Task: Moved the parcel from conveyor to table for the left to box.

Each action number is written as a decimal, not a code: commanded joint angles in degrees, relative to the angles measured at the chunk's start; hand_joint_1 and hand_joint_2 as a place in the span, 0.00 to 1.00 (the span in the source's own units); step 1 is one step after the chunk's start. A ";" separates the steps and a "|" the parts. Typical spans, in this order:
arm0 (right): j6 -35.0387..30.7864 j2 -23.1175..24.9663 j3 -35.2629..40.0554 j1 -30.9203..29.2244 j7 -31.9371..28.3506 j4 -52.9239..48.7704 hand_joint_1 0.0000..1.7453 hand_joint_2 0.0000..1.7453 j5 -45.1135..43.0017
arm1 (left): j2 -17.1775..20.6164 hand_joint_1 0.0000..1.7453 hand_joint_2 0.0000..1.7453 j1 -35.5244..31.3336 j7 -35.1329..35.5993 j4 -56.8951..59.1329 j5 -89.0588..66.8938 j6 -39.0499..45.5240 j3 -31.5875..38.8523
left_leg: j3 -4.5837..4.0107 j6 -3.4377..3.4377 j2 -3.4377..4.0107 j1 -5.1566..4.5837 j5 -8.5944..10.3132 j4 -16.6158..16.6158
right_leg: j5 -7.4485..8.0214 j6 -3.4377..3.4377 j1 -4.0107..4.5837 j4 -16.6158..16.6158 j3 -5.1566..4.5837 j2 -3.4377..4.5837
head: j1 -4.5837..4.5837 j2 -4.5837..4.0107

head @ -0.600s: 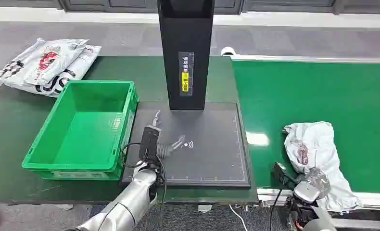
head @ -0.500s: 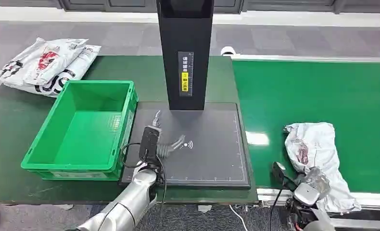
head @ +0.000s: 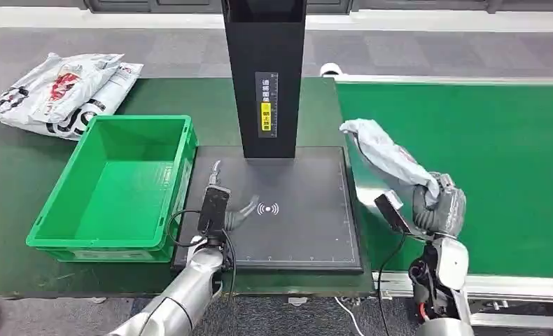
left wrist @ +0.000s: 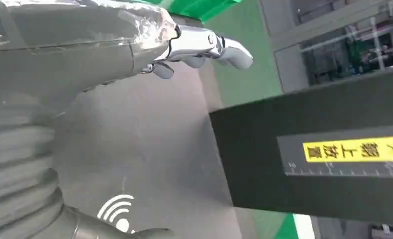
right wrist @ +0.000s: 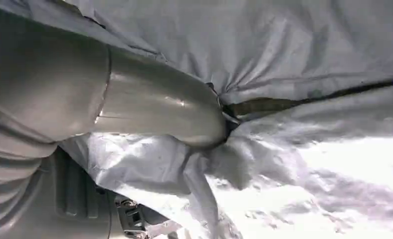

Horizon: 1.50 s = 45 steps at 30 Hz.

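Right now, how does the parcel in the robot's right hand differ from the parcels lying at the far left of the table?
The held parcel is lifted off the conveyor, gripped by the right hand; the pile of parcels lies flat on the table's far left corner, untouched. The held parcel looks whitish with a reddish print, and crumpled into a long shape; the pile shows red and black printing and lies spread out. Both are soft plastic mailing bags.

Parcel (head: 388, 155): thin whitish plastic film, crinkled, slight sheen; in right wrist view (right wrist: 294, 59) creased and wrinkled. Right robot hand (head: 438, 207): smooth grey thumb cover, dull gloss. Left robot hand (head: 226, 203): ribbed grey cover, shiny metal fingers (left wrist: 219, 47). Crate (head: 64, 224): glossy green plastic. Scanner pad (head: 309, 224): matt dark grey, smooth. Conveyor belt (head: 498, 140): glossy green. Bench (head: 8, 175): matt dark green. Column (head: 263, 42): matt black
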 commanded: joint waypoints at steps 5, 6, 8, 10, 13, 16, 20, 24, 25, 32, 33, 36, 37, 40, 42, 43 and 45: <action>0.30 9.98 0.28 -3.44 -3.35 -5.35 1.00 1.00 1.12 | 1.23 0.00 1.00 -2.68 0.17 -0.54 -0.03 0.37 -0.82 | -0.01 -0.04 0.35 -0.01 0.00 0.01 | 0.06 -0.07 0.00 0.08 -0.15 0.30 | 0.00 0.02; 0.30 9.98 0.28 -3.44 -3.35 -5.35 1.00 1.00 1.12 | 1.23 0.00 1.00 -2.68 0.17 -0.54 -0.03 0.37 -0.82 | -0.01 -0.04 0.35 -0.01 0.00 0.01 | 0.06 -0.07 0.00 0.08 -0.15 0.30 | 0.00 0.02; 0.30 9.61 3.28 -3.30 -3.03 -2.97 1.00 1.00 -0.37 | 1.20 0.00 1.00 -2.81 0.17 -0.64 -0.10 0.54 -1.14 | 0.01 -0.04 0.38 -0.02 0.00 -0.01 | 0.07 -0.08 0.00 0.08 -0.14 0.32 | 0.00 0.02; 0.30 9.84 20.27 -7.34 6.44 16.95 1.00 1.00 4.14 | 1.23 0.00 1.00 -2.48 0.17 -1.85 -0.11 0.11 -1.98 | 0.07 -0.02 0.35 -0.03 0.05 -0.08 | 0.10 -0.08 0.00 0.00 -0.10 0.26 | 0.00 0.02; 0.30 10.52 24.86 -9.48 7.20 24.17 1.00 1.00 2.48 | 1.14 0.00 1.00 -2.60 0.17 -1.91 -0.70 0.10 -1.88 | 0.19 -0.04 0.60 0.00 0.04 -0.16 | 0.14 -0.10 0.02 -0.03 -0.07 0.49 | 0.00 0.02; 4.63 10.68 36.34 -9.82 6.44 28.62 1.00 1.00 -7.03 | 0.92 0.00 1.00 -2.21 0.17 -2.63 -0.70 0.08 -2.95 | 0.05 -0.06 0.56 -0.01 0.02 -0.07 | 0.12 -0.08 0.00 0.08 -0.19 0.50 | 0.00 0.02; 14.67 10.65 44.66 -8.94 7.51 31.79 0.27 1.00 -8.88 | 0.94 0.00 1.00 -1.47 0.17 -5.80 0.71 0.01 -4.25 | 0.05 -0.07 0.48 0.02 0.04 -0.10 | 0.09 -0.10 0.03 0.08 -0.19 0.38 | -0.02 0.02; 17.88 9.42 46.30 -8.04 4.05 33.31 0.00 1.00 -10.26 | 2.08 0.00 1.00 0.67 0.17 -12.53 3.09 1.62 -6.19 | 0.09 -0.05 0.31 0.02 0.04 -0.14 | 0.04 -0.09 0.04 0.03 -0.11 0.22 | -0.02 0.00; 17.81 9.30 46.28 -8.21 3.57 33.49 0.00 1.00 -10.82 | 2.45 0.00 1.00 1.26 0.17 -13.86 3.44 2.10 -6.68 | 0.01 -0.05 0.18 0.02 0.04 -0.09 | 0.01 -0.07 0.03 0.08 -0.15 0.12 | -0.02 0.02; 9.44 8.34 39.71 -8.33 -2.52 29.39 0.00 1.00 -21.28 | 4.46 0.00 1.00 5.48 0.17 -23.66 4.84 7.17 -8.54 | -0.01 -0.05 0.20 -0.01 0.07 -0.09 | 0.04 -0.08 0.00 0.06 -0.16 0.13 | -0.02 0.00; 9.44 8.34 39.71 -8.33 -2.52 29.39 0.00 1.00 -21.28 | 4.46 0.00 1.00 5.48 0.17 -23.66 4.84 7.17 -8.54 | -0.05 -0.06 0.16 -0.03 0.07 -0.08 | 0.03 -0.07 -0.03 0.09 -0.21 0.11 | -0.02 0.02; 6.44 8.34 35.41 -8.42 -8.19 26.65 0.00 1.00 -28.92 | 5.07 0.00 1.00 5.33 0.17 -22.49 4.36 8.01 -10.30 | -0.01 -0.05 0.22 -0.05 0.10 -0.14 | 0.07 -0.08 -0.04 0.04 -0.19 0.13 | -0.02 0.02; 5.23 8.32 33.85 -8.49 -10.15 25.49 0.00 1.00 -31.65 | 5.13 0.00 1.00 4.54 0.17 -20.06 2.93 10.15 -11.30 | -0.05 -0.05 0.13 -0.03 0.09 -0.08 | 0.04 -0.08 -0.02 0.08 -0.19 0.06 | -0.02 0.02; 3.27 7.96 31.12 -8.69 -16.64 22.64 0.00 1.00 -40.09 | 5.01 0.00 1.00 2.35 0.17 -14.09 2.18 11.72 -14.44 | 0.01 -0.04 0.13 -0.04 0.11 -0.13 | 0.06 -0.08 -0.03 0.03 -0.14 0.04 | -0.02 0.00; 2.98 8.27 29.77 -8.48 -18.44 21.42 0.00 1.00 -42.85 | 4.63 0.00 1.00 1.07 0.17 -9.56 -1.14 12.88 -13.48 | -0.03 -0.05 0.06 -0.04 0.10 -0.06 | 0.03 -0.07 -0.03 0.09 -0.17 0.00 | -0.02 0.02; 2.98 8.27 29.77 -8.48 -18.44 21.42 0.00 1.00 -42.85 | 4.63 0.00 1.00 1.07 0.17 -9.56 -1.14 12.88 -13.48 | -0.04 -0.05 0.07 -0.05 0.10 -0.06 | 0.03 -0.07 -0.04 0.11 -0.19 0.02 | -0.02 0.00; 2.98 8.27 29.77 -8.48 -18.44 21.42 0.00 1.00 -42.85 | 4.63 0.00 1.00 1.07 0.17 -9.56 -1.14 12.88 -13.48 | -0.04 -0.05 0.11 -0.05 0.09 -0.05 | 0.03 -0.07 -0.04 0.11 -0.20 0.05 | -0.02 0.02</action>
